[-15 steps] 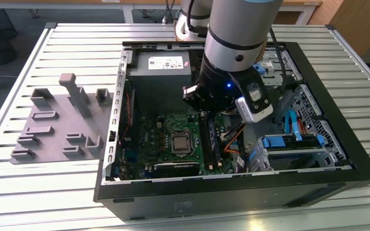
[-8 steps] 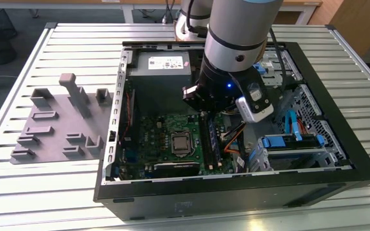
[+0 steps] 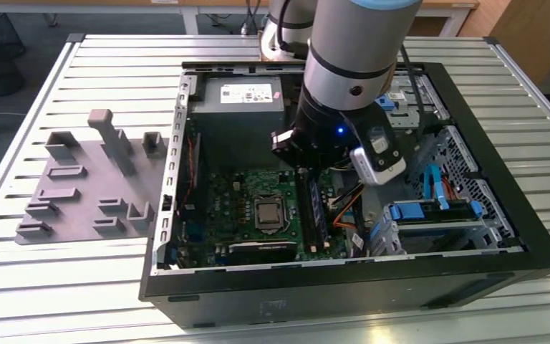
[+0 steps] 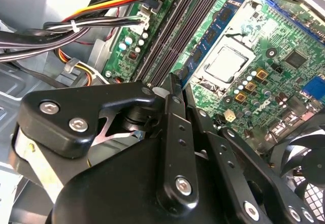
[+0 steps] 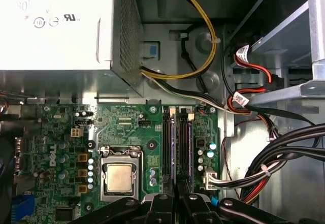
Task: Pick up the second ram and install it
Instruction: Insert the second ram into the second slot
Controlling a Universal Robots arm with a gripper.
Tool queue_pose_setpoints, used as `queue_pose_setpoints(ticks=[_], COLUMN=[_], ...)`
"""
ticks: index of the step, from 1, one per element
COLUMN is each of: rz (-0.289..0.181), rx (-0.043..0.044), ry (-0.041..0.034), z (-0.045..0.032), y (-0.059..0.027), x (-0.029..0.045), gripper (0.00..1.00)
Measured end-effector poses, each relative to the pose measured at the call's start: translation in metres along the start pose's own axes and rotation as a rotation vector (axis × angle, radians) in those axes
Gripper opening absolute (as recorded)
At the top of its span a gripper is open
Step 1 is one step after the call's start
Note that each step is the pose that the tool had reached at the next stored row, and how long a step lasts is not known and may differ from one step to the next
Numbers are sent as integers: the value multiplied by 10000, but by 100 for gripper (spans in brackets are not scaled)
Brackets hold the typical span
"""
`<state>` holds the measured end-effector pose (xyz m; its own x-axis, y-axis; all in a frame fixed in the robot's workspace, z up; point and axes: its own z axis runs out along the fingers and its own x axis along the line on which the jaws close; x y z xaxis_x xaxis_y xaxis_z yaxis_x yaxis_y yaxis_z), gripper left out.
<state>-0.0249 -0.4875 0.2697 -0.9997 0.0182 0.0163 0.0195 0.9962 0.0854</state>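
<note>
The arm is reaching down into the open computer case [image 3: 351, 276], which is lying on the slatted table [image 3: 112, 64]. The gripper [image 3: 311, 172] is hanging low over the green motherboard [image 3: 227, 193]. In both wrist views its fingers [image 4: 172, 107] are drawn close together, and they appear to be pinching the thin edge of the second ram [image 5: 176, 148]. The stick is standing on edge along the black memory slots [image 5: 187, 142]. In the exterior view the second ram [image 3: 315, 211] is showing as a long dark strip. It is running from the gripper toward 6 o'clock, just at 3 o'clock of the processor socket [image 3: 268, 213]. The silver power supply [image 3: 241, 93] is sitting at 12 o'clock of the board. The grey holder plate [image 3: 84, 186] is lying outside the case at 9 o'clock, well apart from the gripper.
</note>
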Motion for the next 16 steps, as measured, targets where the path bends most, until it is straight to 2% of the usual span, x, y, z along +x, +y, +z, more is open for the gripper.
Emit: queue_pose_setpoints(ticks=[10,16], rz=[72,148], rx=[-3,-3], ry=[-5,-11], z=[84,95], y=[-14,-15], x=[-2,-2], gripper=[14,14])
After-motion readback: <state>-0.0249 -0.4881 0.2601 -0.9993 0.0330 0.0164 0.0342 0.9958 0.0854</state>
